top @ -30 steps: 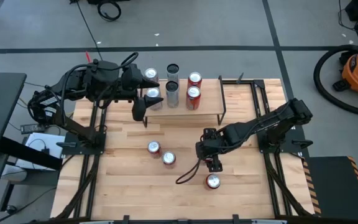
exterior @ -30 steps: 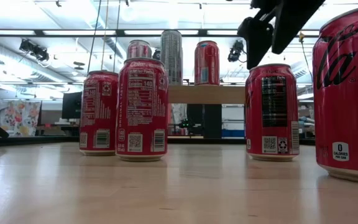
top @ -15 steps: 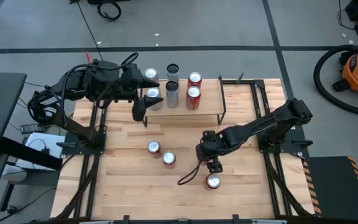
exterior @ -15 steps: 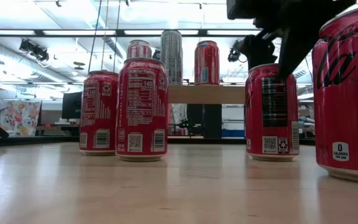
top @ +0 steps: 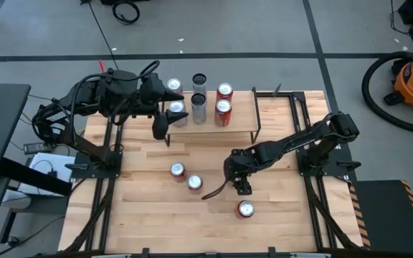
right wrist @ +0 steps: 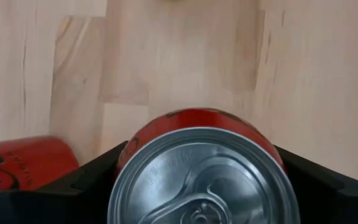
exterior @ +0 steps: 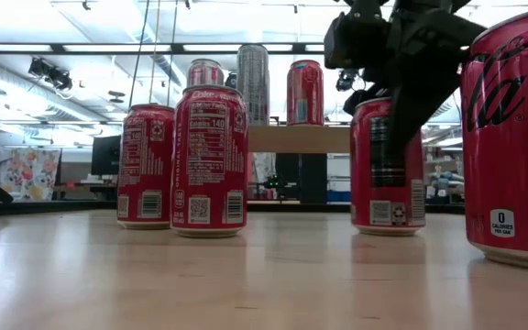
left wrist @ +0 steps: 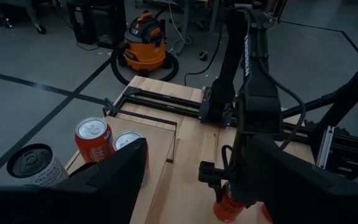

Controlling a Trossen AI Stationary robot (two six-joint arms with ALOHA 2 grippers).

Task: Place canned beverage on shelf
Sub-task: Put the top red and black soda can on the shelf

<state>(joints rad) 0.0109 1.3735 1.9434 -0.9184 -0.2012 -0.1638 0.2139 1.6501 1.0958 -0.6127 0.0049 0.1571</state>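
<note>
Currently | right hand (top: 241, 185): fingers either side of a red can (right wrist: 204, 168) upright on the tabletop (top: 149, 222), grip unconfirmed | left hand (top: 162, 123): wide, empty, beside shelf (top: 239, 118) | shelf carries six cans.

The nearest red can (exterior: 511, 137) reads "0 CALORIES"; the grey can (left wrist: 36, 167) on the shelf reads "CELSIUS".
</note>
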